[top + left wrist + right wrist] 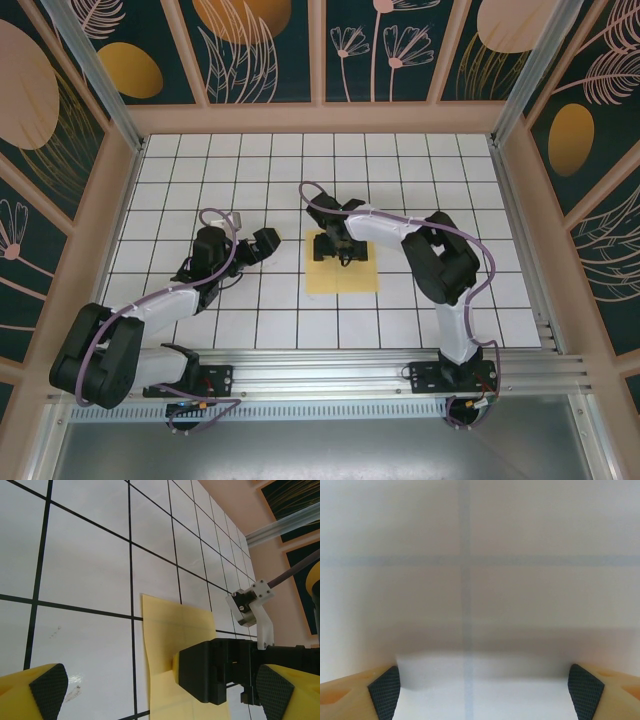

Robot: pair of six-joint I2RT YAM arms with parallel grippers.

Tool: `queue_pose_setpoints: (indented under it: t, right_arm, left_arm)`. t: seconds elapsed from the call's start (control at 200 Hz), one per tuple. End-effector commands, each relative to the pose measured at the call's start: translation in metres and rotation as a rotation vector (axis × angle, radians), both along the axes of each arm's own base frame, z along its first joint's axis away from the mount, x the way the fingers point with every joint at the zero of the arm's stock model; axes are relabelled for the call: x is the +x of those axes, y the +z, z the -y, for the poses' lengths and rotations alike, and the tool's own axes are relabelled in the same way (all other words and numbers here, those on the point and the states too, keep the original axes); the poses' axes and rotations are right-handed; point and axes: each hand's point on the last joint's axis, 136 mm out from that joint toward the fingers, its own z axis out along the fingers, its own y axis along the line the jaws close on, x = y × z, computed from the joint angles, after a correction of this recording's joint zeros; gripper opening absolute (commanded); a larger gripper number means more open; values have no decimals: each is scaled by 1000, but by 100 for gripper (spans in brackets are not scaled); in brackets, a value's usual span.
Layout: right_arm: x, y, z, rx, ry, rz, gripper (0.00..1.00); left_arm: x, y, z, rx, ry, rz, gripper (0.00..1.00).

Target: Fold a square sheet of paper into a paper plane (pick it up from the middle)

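The square sheet of paper [340, 278] lies flat and pale yellow on the white grid table [200, 170], just right of centre. My right gripper [345, 252] points down onto the sheet's middle, jaws wide apart. In the right wrist view its two black pads [385, 690] flank a blurred pale surface very close below. In the left wrist view the sheet [170, 635] lies flat where the right gripper's black body [215, 672] meets it. My left gripper [268, 240] hovers open about one tile left of the sheet, nothing between its pads [47, 687]. The paper plane is out of view.
Peach-framed walls [120, 200] enclose the table on three sides. An aluminium rail [350, 362] carrying both arm bases runs along the near edge. Bare tiles stretch behind and to both sides of the sheet.
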Motion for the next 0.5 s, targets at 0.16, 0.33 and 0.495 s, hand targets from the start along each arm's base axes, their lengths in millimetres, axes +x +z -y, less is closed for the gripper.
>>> queue_pose_setpoints:
  t: [0.16, 0.33, 0.495]
  right_arm:
    - [-6, -4, 4, -76, 46, -37, 91]
    - [-1, 10, -2, -52, 53, -12, 92]
    - [-7, -6, -4, -33, 58, -44, 92]
  left_arm:
    - [-1, 1, 1, 22, -15, 12, 99]
    - [-3, 0, 3, 18, -32, 5, 99]
    - [-3, -1, 3, 18, -30, 4, 99]
